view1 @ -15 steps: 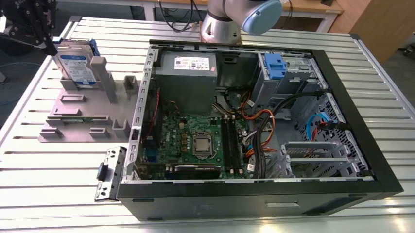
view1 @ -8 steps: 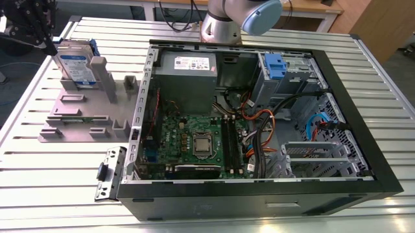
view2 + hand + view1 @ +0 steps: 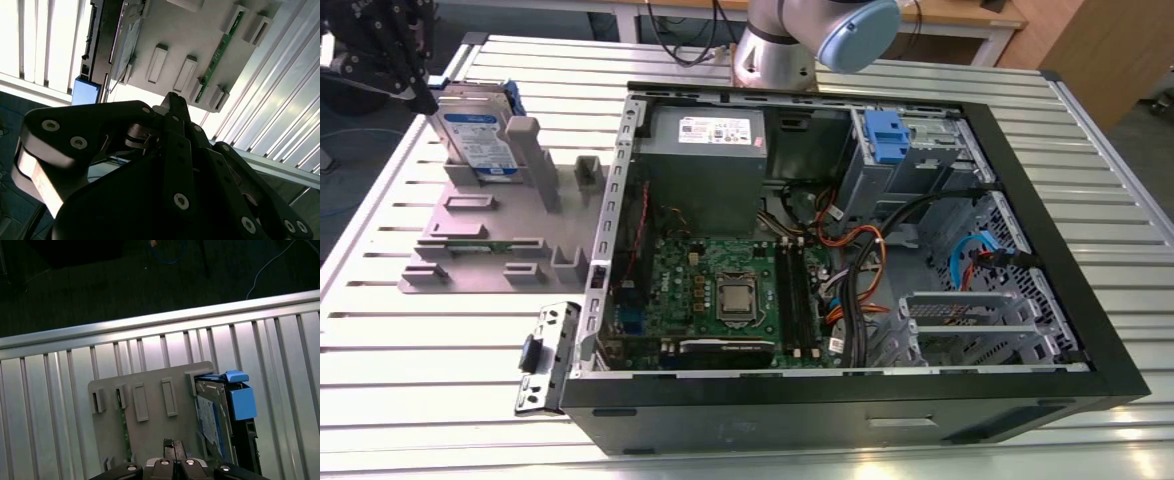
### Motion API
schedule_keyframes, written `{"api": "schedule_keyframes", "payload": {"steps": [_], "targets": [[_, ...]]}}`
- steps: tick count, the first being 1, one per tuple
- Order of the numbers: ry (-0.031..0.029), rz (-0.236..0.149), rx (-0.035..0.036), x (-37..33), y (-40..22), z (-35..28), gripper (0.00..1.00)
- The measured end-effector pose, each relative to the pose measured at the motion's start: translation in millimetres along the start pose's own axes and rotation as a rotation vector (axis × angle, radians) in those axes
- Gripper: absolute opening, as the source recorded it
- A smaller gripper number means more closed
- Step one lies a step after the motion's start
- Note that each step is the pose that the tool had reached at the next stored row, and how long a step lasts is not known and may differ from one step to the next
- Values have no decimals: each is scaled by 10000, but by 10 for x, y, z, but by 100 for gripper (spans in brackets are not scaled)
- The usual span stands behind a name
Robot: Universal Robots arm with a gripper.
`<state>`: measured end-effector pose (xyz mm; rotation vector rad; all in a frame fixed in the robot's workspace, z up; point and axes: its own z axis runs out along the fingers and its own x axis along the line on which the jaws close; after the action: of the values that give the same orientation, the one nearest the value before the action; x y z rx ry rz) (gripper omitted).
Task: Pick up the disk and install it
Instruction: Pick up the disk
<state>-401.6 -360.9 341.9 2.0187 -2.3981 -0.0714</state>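
The disk [image 3: 478, 135] stands on edge in a slot of the grey holder [image 3: 480, 240] on the slatted desk [image 3: 400, 400], at about ten o'clock from the open computer case [image 3: 1074, 250] in the exterior view. In both wrist views the tool [image 3: 173, 447] hangs over the holder with its fingers together on nothing, clear of the disk and its blue caddy frame [image 3: 241, 401].

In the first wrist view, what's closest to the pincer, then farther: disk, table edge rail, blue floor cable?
1. The disk, standing in the grey holder, beside the pincer.
2. The table edge rail, beyond the holder.
3. The blue cable, on the dark floor.
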Motion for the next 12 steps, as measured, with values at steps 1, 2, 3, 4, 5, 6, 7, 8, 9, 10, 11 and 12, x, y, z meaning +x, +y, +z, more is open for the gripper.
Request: {"api": "schedule_keyframes", "payload": {"steps": [1,2,3,4,5,6,7,8,9,10,11,12], "targets": [[1,-21,0,0,0,0,10],[2,-40,-1,0,0,0,10],[3,-59,-2,0,0,0,10],[3,-78,-2,0,0,0,10],[4,-96,-3,0,0,0,10],[4,-115,-3,0,0,0,10],[5,-132,-3,0,1,0,10],[6,-150,-4,0,0,0,10],[7,-170,-4,0,0,0,10],[7,-189,-4,0,0,0,10],[8,-208,-5,0,0,0,10],[9,-227,-6,0,0,0,10]]}}
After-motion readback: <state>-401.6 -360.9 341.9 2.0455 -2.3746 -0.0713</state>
